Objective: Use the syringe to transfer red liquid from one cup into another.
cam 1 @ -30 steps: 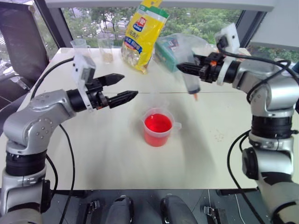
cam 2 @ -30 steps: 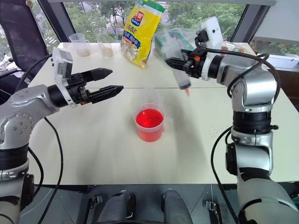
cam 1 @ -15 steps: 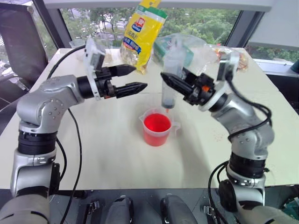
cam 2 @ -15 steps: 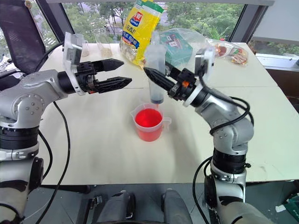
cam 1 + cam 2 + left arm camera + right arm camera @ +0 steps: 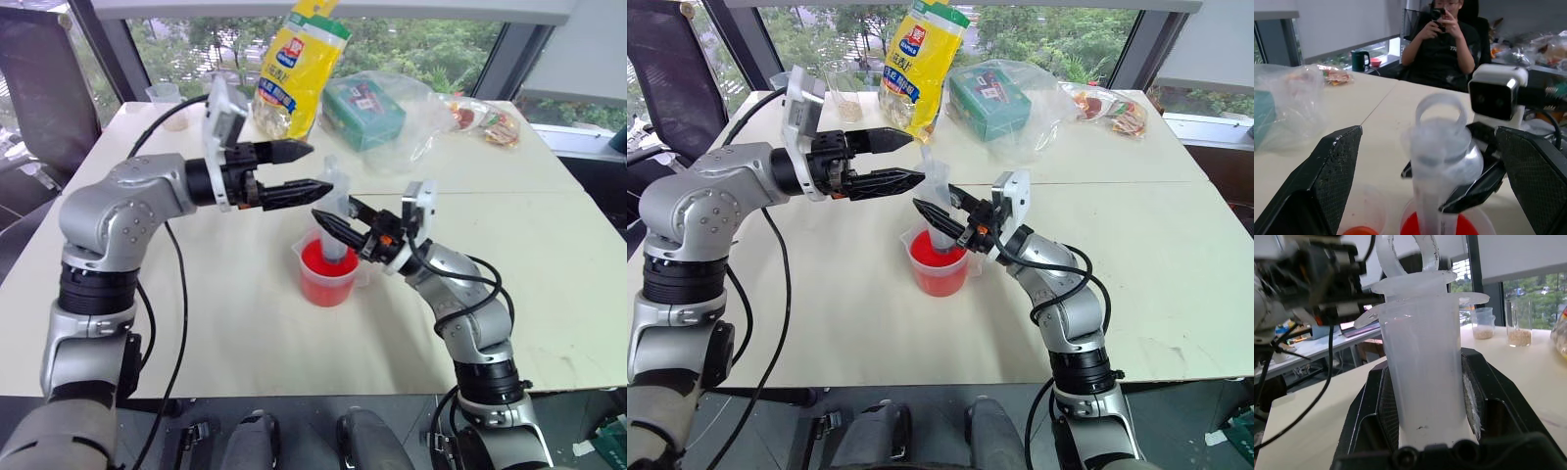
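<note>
The clear syringe [image 5: 331,186] stands upright with its lower end down inside the handled beaker [image 5: 328,284], in the red liquid [image 5: 315,262]; its tip is hidden. My right gripper [image 5: 335,217] is shut on the barrel, whose sides sit between the pads [image 5: 1471,396]. My left gripper [image 5: 318,164] is open and points across the table, level with the plunger's ring [image 5: 1441,105], one finger [image 5: 1334,176] on each side and apart from it. A small clear cup [image 5: 1364,210] stands beside the beaker with a bit of orange-red at its bottom.
At the table's far side are a yellow bag [image 5: 299,59], a green box in a clear bag [image 5: 367,103], snack packets [image 5: 480,117] and clear cups with tan contents [image 5: 1519,325]. A person [image 5: 1442,34] sits beyond the table holding up a phone.
My right arm has come down and leftward with the syringe, from above the table into the beaker. My left gripper has moved right, up to the plunger top, still open.
</note>
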